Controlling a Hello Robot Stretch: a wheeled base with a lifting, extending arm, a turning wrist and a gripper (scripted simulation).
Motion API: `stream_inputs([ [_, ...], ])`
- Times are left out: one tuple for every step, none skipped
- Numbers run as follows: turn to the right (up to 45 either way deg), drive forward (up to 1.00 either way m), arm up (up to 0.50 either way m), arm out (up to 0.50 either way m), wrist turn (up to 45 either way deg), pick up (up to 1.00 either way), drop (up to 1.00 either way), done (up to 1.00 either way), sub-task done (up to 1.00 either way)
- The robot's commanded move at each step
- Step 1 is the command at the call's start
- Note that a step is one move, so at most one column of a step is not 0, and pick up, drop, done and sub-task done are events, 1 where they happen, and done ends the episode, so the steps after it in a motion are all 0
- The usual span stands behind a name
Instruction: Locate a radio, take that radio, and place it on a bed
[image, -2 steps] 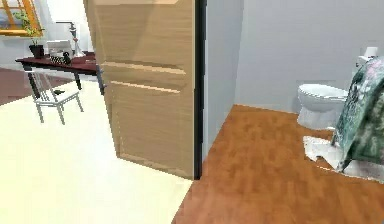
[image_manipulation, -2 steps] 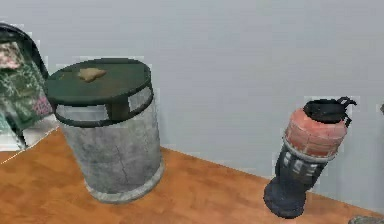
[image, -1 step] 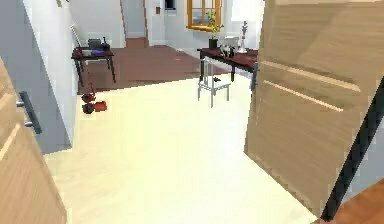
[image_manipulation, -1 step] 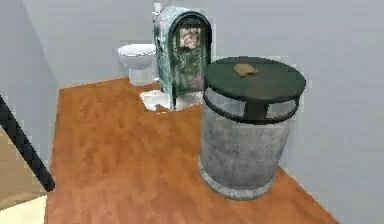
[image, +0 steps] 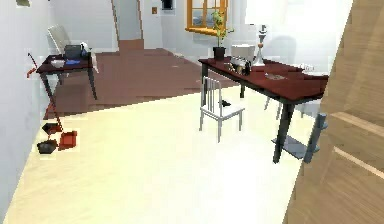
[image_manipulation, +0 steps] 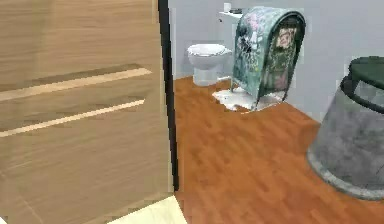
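Dark boxy thing (image: 73, 49), likely radio, at back edge of small counter (image: 82, 64). Guess: rigid, light, smooth shell; grip across narrow depth, mid-body. My end effector's state, load: cannot tell.

A dark red bench (image: 290, 85) at the forward view's right carries a potted plant (image: 219, 40), and a white chair (image: 218, 105) stands before it. A smaller bench (image: 85, 63) sits upper left. In the arm side view a wooden door (image_manipulation: 80, 110) stands left, a white toilet (image_manipulation: 207, 58) upper middle, a graffiti-covered mailbox stands beside it, and a grey bin (image_manipulation: 355, 125) is at right.
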Motion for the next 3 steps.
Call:
stream_inputs([
  [0.0,0.8,0.0,0.0,0.0,0.0,0.0,0.0,0.0],
  [21.0,0.0,0.0,0.0,0.0,0.0,0.0,0.0,0.0],
  [0.0,0.65,0.0,0.0,0.0,0.0,0.0,0.0,0.0],
])
